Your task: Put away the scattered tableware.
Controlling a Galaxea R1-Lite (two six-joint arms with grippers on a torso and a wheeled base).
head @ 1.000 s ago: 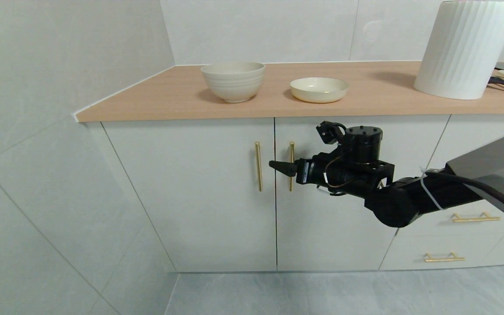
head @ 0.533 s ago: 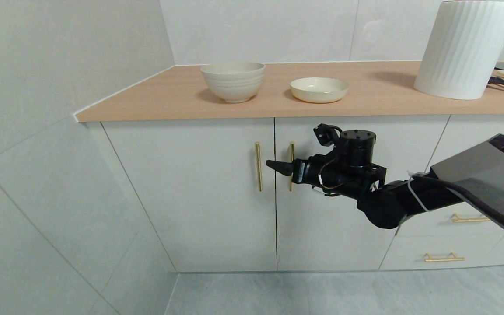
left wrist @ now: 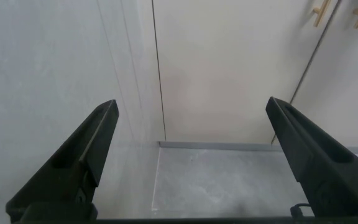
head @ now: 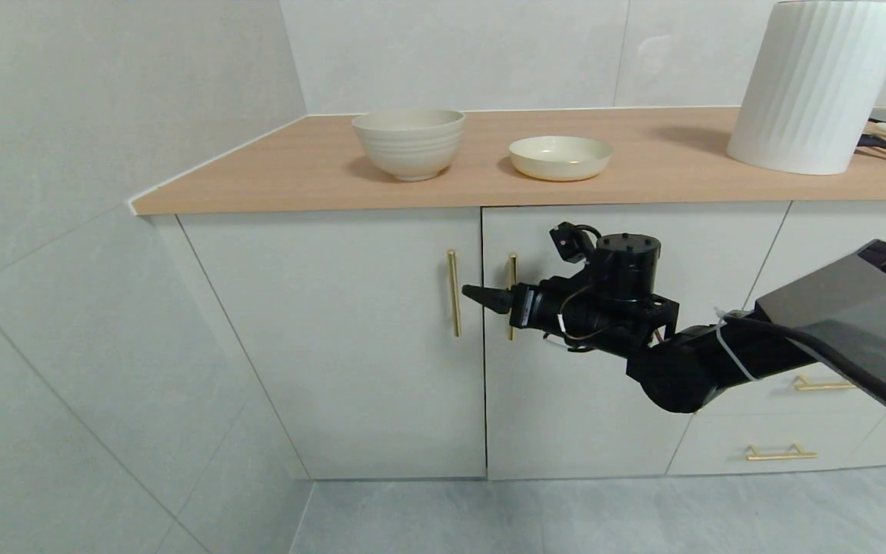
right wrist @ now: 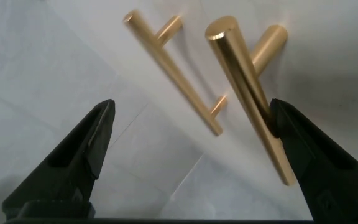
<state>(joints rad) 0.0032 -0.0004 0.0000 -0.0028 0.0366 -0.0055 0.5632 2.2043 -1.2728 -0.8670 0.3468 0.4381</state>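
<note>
Wood counter [head: 320,165], bowl [head: 408,142], right claw [right wrist: 191,109] (spread) at gold handle [right wrist: 244,93]

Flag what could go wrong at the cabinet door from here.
1. The right door handle sits off-centre in the open right gripper; closing could slip off it.
2. The left door handle is close by, so the fingers might catch it instead.
3. The arm stands before that door, which may swing into it.

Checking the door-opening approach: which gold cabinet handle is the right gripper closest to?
The right door's vertical handle; the right gripper crosses in front of it, short of the left door's handle.
</note>
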